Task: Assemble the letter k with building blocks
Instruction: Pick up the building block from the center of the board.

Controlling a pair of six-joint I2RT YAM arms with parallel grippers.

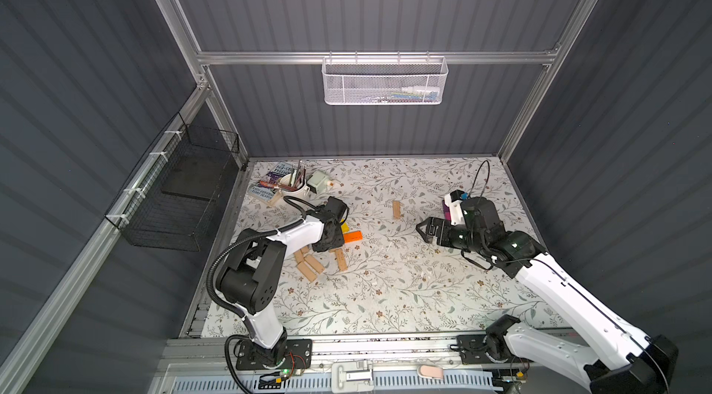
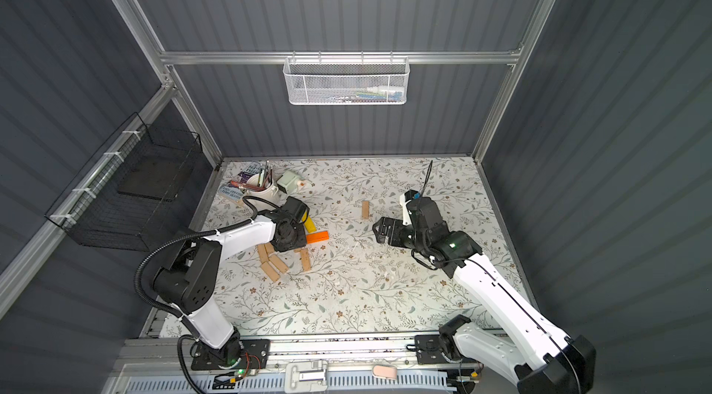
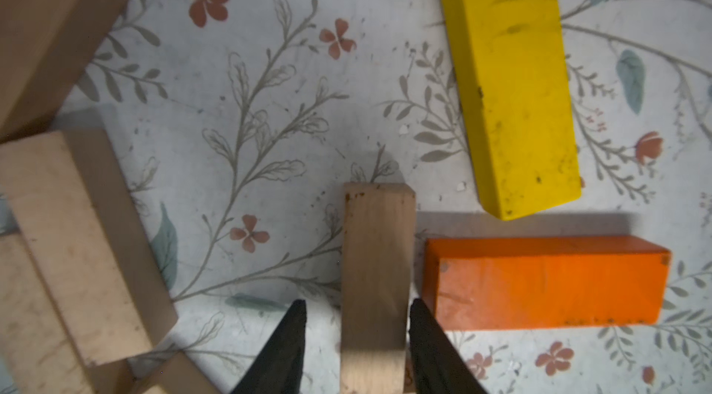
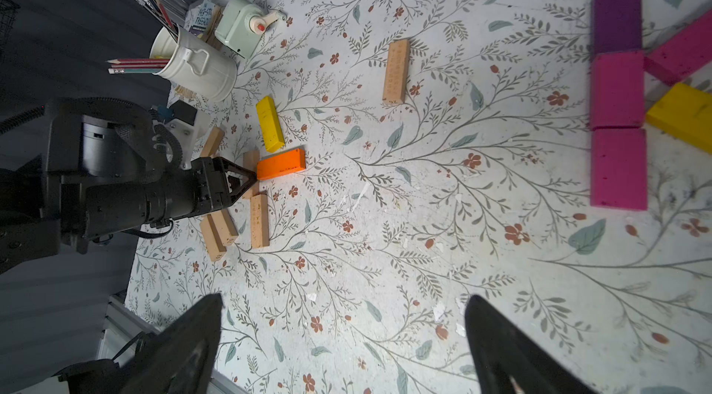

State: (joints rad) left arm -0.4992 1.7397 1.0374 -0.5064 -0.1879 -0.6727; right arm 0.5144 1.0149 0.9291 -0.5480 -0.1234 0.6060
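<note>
Between the black fingers (image 3: 289,338) of the left claw (image 3: 358,303) lies a tan rectangular wooden block (image 3: 377,269) on the flower-patterned counter (image 3: 250,122). One long side is close to the end of an orange painted wooden block (image 3: 547,284), with a yellow painted wooden block (image 3: 508,76) just beyond. This claw is partly open and straddles the tan block without clamping it: one finger sits against the side nearest the orange block, while a strip of counter shows between the other finger and the wood. To take it cleanly, I judge the claw should centre over the block, then close squarely on its long sides, since a skewed close could nudge the orange neighbour. More tan wooden blocks (image 1: 314,264) lie in a loose heap near this claw, and a single tan block (image 1: 396,209) lies apart toward mid-counter. The right claw (image 4: 343,334) hangs wide open and empty over bare counter. Its wrist view shows the letter: a purple block (image 4: 616,16) and two pink blocks (image 4: 616,89) end to end as the stem, with a slanted pink block (image 4: 682,49) and a slanted yellow block (image 4: 682,115) as arms. Both arms are cut off at the picture's edge, and in both top views the right arm covers nearly the whole letter, so whether it lacks a block is hard to say.
</note>
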